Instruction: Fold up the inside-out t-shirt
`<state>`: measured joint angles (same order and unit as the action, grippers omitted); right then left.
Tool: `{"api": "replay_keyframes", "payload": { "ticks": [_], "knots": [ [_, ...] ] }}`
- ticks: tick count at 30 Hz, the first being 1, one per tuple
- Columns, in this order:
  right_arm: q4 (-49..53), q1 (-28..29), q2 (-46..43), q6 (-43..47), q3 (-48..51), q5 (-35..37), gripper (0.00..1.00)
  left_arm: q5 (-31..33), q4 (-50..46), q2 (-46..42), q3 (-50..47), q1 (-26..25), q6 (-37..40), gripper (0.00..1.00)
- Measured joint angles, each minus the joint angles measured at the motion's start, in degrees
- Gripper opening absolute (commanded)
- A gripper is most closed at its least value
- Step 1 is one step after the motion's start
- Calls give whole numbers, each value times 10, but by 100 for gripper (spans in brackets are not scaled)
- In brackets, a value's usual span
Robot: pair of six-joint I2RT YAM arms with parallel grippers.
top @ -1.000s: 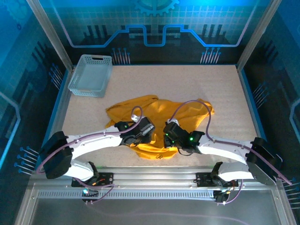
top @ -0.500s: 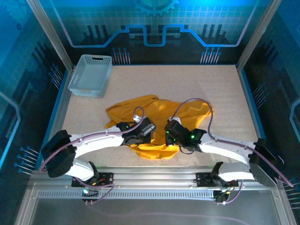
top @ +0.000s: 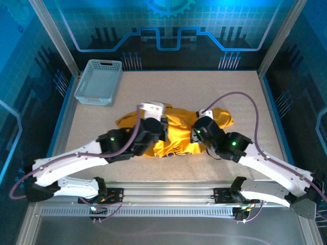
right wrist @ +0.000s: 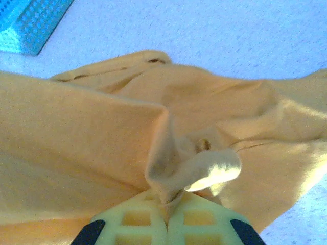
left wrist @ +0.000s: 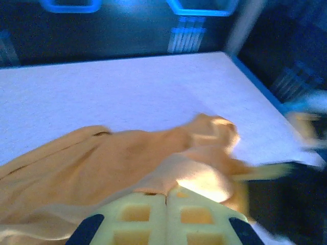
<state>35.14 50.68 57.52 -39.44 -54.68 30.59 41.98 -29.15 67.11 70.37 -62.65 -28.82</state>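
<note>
From above, the mustard t-shirt (top: 179, 133) lies crumpled at the middle of the table (top: 245, 97), with a grey basket (top: 98, 81) toward 10 o'clock from it. The left fingers (top: 157, 123) meet the cloth just left of its middle and the right fingers (top: 202, 128) just right of its middle. From the left wrist, the left fingers (left wrist: 158, 206) are clenched on a pale fold of the t-shirt (left wrist: 102, 158). From the right wrist, the right fingers (right wrist: 161, 214) are clenched, pinching a bunched fold of the t-shirt (right wrist: 76, 138) at their 12 o'clock.
</note>
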Motion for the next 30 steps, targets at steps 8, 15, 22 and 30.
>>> {"api": "replay_keyframes", "payload": {
  "ticks": [8, 15, 22, 30],
  "knots": [
    [-26, -23, -17, 42, -7, -39, 0, -182, -54, 30, -113, 179, -85, 0],
    [-30, -67, 99, 47, 7, -88, 0, -293, -48, 143, -109, 189, -87, 2],
    [-40, -144, 133, 35, 62, -137, 0, -340, -37, 255, 57, 198, -69, 21],
    [-69, -163, 141, 28, 92, -178, 0, -371, 3, 283, 38, 189, -68, 58]
  ]
}}
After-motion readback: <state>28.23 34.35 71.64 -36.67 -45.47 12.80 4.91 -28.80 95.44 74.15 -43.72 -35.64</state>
